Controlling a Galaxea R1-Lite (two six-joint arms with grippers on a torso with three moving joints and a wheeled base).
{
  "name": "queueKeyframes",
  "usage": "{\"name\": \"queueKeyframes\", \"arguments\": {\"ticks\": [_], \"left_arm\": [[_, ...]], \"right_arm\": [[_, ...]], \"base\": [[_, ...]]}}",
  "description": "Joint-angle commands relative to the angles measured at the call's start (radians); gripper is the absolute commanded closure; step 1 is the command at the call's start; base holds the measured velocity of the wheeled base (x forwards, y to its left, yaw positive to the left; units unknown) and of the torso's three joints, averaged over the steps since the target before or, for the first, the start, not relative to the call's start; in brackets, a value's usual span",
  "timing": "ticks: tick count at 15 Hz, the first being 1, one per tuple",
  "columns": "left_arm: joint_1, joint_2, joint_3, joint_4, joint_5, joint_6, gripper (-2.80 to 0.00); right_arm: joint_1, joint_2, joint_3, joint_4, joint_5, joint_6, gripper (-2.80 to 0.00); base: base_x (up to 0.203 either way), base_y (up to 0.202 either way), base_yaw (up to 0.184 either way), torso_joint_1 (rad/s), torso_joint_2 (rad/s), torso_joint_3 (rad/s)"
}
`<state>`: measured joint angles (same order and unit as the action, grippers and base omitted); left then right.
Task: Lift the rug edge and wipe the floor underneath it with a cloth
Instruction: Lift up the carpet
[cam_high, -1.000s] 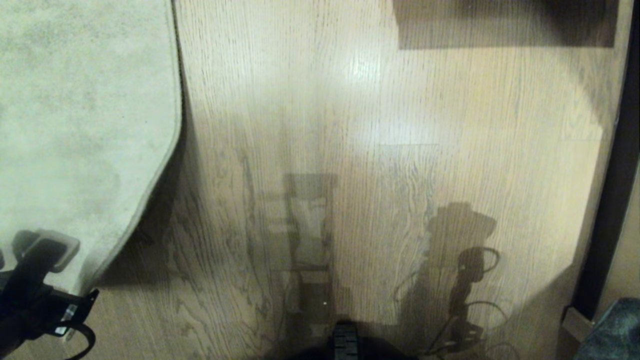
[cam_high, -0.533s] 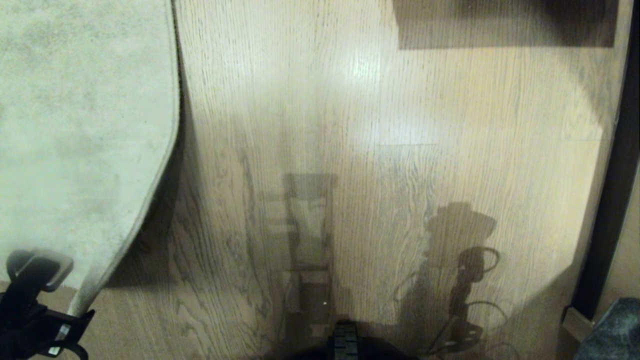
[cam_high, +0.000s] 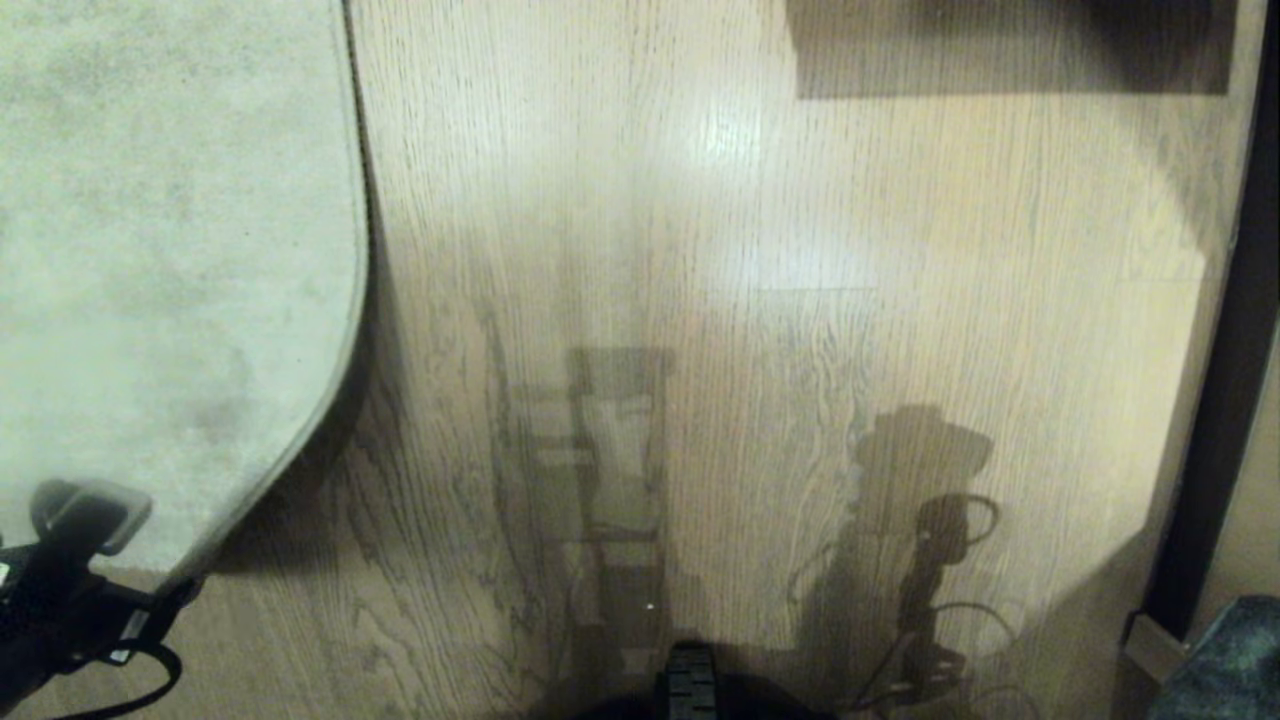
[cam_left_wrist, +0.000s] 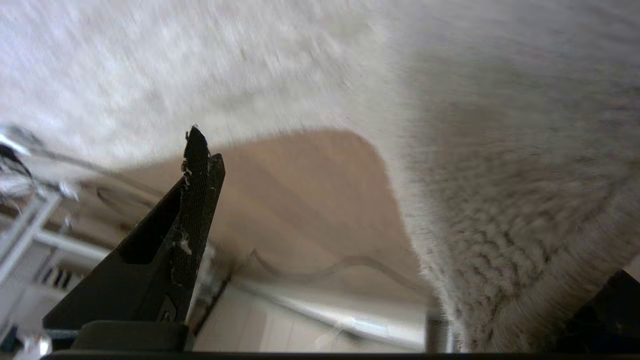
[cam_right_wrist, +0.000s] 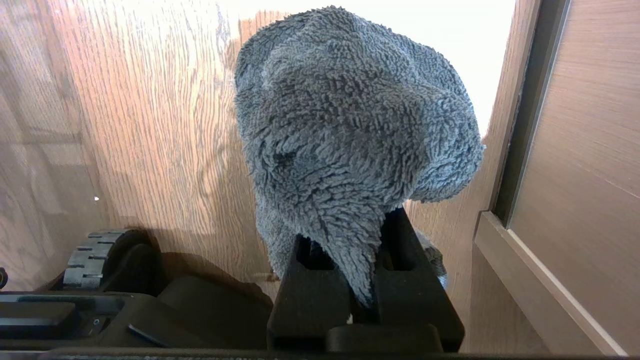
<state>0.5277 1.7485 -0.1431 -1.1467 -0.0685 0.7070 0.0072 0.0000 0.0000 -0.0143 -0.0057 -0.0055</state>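
Observation:
The pale rug (cam_high: 150, 250) fills the left of the head view, and its rug edge (cam_high: 358, 300) curves down to a corner raised off the floor (cam_high: 700, 300), with shadow under it. My left gripper (cam_high: 130, 560) is open and straddles that corner, one grey pad (cam_high: 90, 510) on top of the pile. In the left wrist view one black finger (cam_left_wrist: 195, 200) stands apart from the rug's fringe (cam_left_wrist: 450, 260). The other finger is hidden by the rug. My right gripper (cam_right_wrist: 352, 235) is shut on the dark grey cloth (cam_right_wrist: 345, 115), held above the floor and partly in the head view.
A dark door frame (cam_high: 1230, 350) runs down the right side, with a wooden panel (cam_right_wrist: 575, 150) beside the cloth. The cloth shows at the bottom right. My base (cam_high: 690, 690) and its wheel (cam_right_wrist: 90, 255) are at the near edge.
The left gripper dipped toward the near edge, then came back up a little. The rug corner shifted with it, and the edge now bulges slightly more to the right.

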Motion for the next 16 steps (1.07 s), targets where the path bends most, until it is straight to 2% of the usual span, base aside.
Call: {"name": "queueKeyframes", "arguments": {"ticks": [1, 4, 5, 11, 16], "left_arm": [[0.005, 0.118, 0.012, -0.118, -0.009, 0.002, -2.8], [0.003, 0.118, 0.018, -0.133, -0.01, -0.005, -2.8], [-0.006, 0.116, 0.019, -0.132, -0.01, -0.018, 0.0], [-0.112, 0.108, 0.016, -0.148, -0.008, -0.153, 0.0], [-0.161, 0.094, 0.01, -0.153, -0.011, -0.167, 0.0]], "right_arm": [[0.0, 0.002, 0.0, 0.0, 0.0, -0.001, 0.0], [0.0, 0.002, 0.0, -0.001, 0.0, -0.001, 0.0], [0.0, 0.002, 0.0, -0.001, 0.0, -0.001, 0.0], [0.0, 0.002, 0.0, -0.001, 0.0, -0.001, 0.0], [0.0, 0.002, 0.0, -0.001, 0.0, -0.001, 0.0]], "base": [[0.0, 0.0, 0.0, 0.0, 0.0, 0.0], [0.0, 0.0, 0.0, 0.0, 0.0, 0.0], [0.0, 0.0, 0.0, 0.0, 0.0, 0.0], [0.0, 0.0, 0.0, 0.0, 0.0, 0.0], [0.0, 0.0, 0.0, 0.0, 0.0, 0.0]]}}
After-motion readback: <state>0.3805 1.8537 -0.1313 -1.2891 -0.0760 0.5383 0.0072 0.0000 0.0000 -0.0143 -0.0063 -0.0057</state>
